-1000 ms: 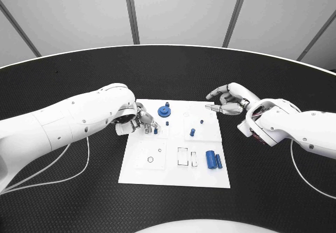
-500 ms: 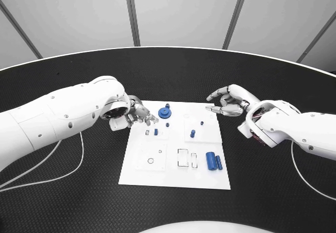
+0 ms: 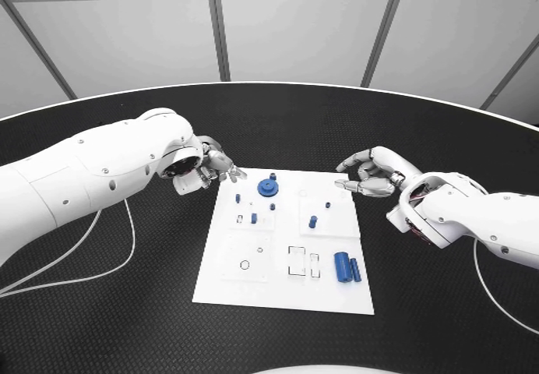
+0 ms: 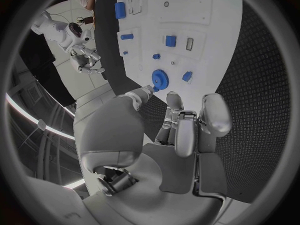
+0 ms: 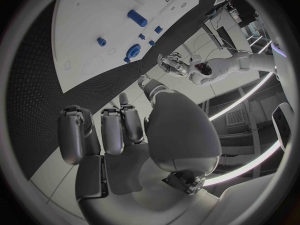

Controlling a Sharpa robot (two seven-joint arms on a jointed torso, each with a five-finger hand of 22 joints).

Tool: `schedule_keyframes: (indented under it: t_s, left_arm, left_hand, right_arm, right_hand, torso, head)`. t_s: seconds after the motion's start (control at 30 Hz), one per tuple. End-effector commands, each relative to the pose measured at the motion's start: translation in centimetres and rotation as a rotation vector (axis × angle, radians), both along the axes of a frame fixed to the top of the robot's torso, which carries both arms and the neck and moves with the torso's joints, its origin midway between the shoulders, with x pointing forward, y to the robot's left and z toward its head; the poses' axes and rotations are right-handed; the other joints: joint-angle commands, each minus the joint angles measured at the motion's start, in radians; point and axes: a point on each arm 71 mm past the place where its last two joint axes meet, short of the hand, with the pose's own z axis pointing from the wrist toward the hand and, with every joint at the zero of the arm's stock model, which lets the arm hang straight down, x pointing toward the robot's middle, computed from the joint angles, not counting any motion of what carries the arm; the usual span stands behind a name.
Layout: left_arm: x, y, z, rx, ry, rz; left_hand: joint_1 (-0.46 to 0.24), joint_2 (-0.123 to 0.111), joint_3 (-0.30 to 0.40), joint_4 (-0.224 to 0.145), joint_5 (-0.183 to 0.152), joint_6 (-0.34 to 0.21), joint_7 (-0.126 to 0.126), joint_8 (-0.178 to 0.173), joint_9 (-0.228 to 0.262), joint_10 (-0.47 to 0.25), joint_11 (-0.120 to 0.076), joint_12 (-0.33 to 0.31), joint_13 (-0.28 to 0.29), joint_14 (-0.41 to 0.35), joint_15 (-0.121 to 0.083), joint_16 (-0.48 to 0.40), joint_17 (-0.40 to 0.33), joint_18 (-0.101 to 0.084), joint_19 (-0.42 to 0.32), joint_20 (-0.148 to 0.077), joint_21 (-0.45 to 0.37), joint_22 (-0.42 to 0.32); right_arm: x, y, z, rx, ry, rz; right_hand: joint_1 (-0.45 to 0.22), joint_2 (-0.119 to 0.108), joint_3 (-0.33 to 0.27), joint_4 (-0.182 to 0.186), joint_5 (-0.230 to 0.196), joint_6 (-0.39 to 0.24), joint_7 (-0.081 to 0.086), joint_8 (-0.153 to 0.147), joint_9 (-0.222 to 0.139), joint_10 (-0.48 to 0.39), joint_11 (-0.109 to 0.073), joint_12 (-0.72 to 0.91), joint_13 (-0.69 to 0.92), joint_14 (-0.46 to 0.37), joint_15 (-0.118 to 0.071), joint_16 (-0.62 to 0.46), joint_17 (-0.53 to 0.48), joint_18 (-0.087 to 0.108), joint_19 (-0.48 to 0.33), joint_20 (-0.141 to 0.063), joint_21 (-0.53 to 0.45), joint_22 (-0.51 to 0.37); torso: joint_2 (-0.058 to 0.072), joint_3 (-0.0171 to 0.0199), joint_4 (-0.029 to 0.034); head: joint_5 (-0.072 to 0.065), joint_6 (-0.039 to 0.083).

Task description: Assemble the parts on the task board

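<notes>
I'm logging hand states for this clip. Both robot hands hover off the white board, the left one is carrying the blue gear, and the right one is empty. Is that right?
Not quite. The left robot hand carries nothing: in the head view the blue gear sits on the white board, apart from the fingers, and the left wrist view shows the same. The rest holds: both hands hover off the board, and the right robot hand is empty.

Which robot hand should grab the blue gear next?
Probably the left hand: it hovers empty just beside the blue gear at the task board's far end. The right hand is farther off.
</notes>
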Motion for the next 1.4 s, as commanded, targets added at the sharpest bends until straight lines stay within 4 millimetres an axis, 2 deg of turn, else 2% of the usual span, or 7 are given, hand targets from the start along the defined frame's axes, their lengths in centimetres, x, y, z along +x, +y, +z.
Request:
schedule_keyframes:
  t_s: [0.03,0.23,0.37,0.63,0.73,1.1,1.4]
  left_arm:
    - [0.6,0.1,0.0,0.019,-0.005,0.004]
    - [1.5,0.0,0.0,0.074,0.003,-0.004]
    - [1.9,-0.2,-0.2,0.091,0.012,-0.009]
    - [2.3,-0.6,-0.7,0.118,0.014,-0.018]
    - [2.3,-0.7,-1.1,0.125,0.017,-0.018]
    - [2.2,-1.0,-2.7,0.14,0.054,-0.026]
    - [2.2,-1.0,-3.2,0.146,0.067,-0.027]
  left_hand:
    - [0.002,-0.007,-0.005,0.012,-0.004,-0.002,0.002,-0.005,-0.006,0.009,0.006,0.011,0.012,0.106,0.008,0.006,0.263,0.004,0.004,0.009,0.008,0.008]
    - [-0.001,-0.006,-0.009,0.017,-0.005,0.0,0.002,-0.005,-0.01,0.01,0.006,0.012,0.009,0.106,0.008,0.006,0.263,0.004,0.005,0.01,0.009,0.009]
    - [-0.004,-0.007,-0.016,0.022,-0.007,0.002,0.002,-0.006,-0.014,0.013,0.006,0.015,0.012,0.106,0.009,0.006,0.263,0.003,0.007,0.011,0.012,0.012]
    - [-0.008,-0.007,-0.024,0.03,-0.007,0.006,0.001,-0.006,-0.02,0.018,0.006,0.019,0.017,0.106,0.009,0.006,0.263,0.003,0.008,0.011,0.015,0.016]
    - [-0.008,-0.006,-0.026,0.032,-0.007,0.008,0.001,-0.005,-0.021,0.021,0.006,0.022,0.022,0.106,0.009,0.006,0.263,0.002,0.01,0.011,0.018,0.019]
    - [-0.008,-0.009,-0.057,0.049,-0.008,0.044,-0.009,0.015,-0.03,0.027,-0.002,0.03,0.025,0.106,0.003,0.006,0.263,0.001,0.013,0.007,0.027,0.026]
    - [-0.007,-0.009,-0.077,0.06,-0.008,0.061,-0.016,0.03,-0.033,0.028,-0.008,0.032,0.024,0.106,-0.002,0.006,0.263,0.0,0.014,0.003,0.03,0.029]
  right_arm:
    - [0.0,0.1,-0.1,0.0,0.004,0.001]
    - [0.0,0.2,-0.2,0.0,0.007,0.005]
    - [0.0,0.3,-0.2,0.001,0.007,0.006]
    - [-0.1,0.5,-0.2,0.003,0.004,0.009]
    - [-0.1,0.6,-0.2,0.004,0.003,0.009]
    - [-0.1,0.6,-0.1,0.006,0.001,0.012]
    - [-0.2,0.7,-0.1,0.007,0.002,0.013]
  right_hand:
    - [-0.004,-0.007,0.003,0.003,0.005,0.006,-0.003,0.005,-0.002,0.0,-0.001,0.002,0.073,0.061,-0.008,-0.004,0.071,0.016,0.053,-0.007,-0.005,0.164]
    - [-0.004,-0.007,0.004,0.004,0.006,0.006,-0.003,0.005,-0.002,0.0,-0.001,0.001,0.073,0.061,-0.008,-0.004,0.071,0.016,0.052,-0.007,-0.006,0.164]
    - [-0.004,-0.007,0.004,0.004,0.006,0.006,-0.003,0.005,-0.002,0.0,-0.001,0.001,0.073,0.061,-0.008,-0.004,0.071,0.016,0.052,-0.007,-0.006,0.164]
    - [-0.004,-0.006,0.005,0.005,0.006,0.006,-0.003,0.005,-0.002,0.0,-0.001,0.002,0.073,0.061,-0.008,-0.004,0.071,0.016,0.052,-0.007,-0.006,0.163]
    - [-0.004,-0.006,0.005,0.005,0.006,0.006,-0.003,0.005,-0.002,0.0,-0.001,0.002,0.073,0.061,-0.008,-0.004,0.071,0.016,0.052,-0.007,-0.006,0.163]
    - [-0.004,-0.006,0.005,0.005,0.006,0.006,-0.003,0.005,-0.002,0.0,-0.001,0.002,0.073,0.061,-0.008,-0.004,0.071,0.016,0.052,-0.007,-0.006,0.163]
    - [-0.004,-0.006,0.005,0.005,0.006,0.006,-0.003,0.005,-0.002,0.0,-0.001,0.002,0.073,0.061,-0.008,-0.004,0.071,0.016,0.052,-0.007,-0.006,0.163]
  torso:
    - [0.001,0.0018,-0.0025]
    - [0.002,0.0025,-0.0021]
    - [0.004,0.0015,-0.0013]
    - [0.002,0.0019,-0.0019]
    - [0.002,0.0007,-0.0022]
    - [0.003,0.0005,-0.0019]
    - [0.002,0.0011,-0.0016]
  head:
    - [0.006,0.008]
    - [0.013,0.01]
    - [0.013,0.012]
    - [0.022,0.01]
    - [0.024,0.009]
    - [0.022,0.003]
    - [0.023,0.0]
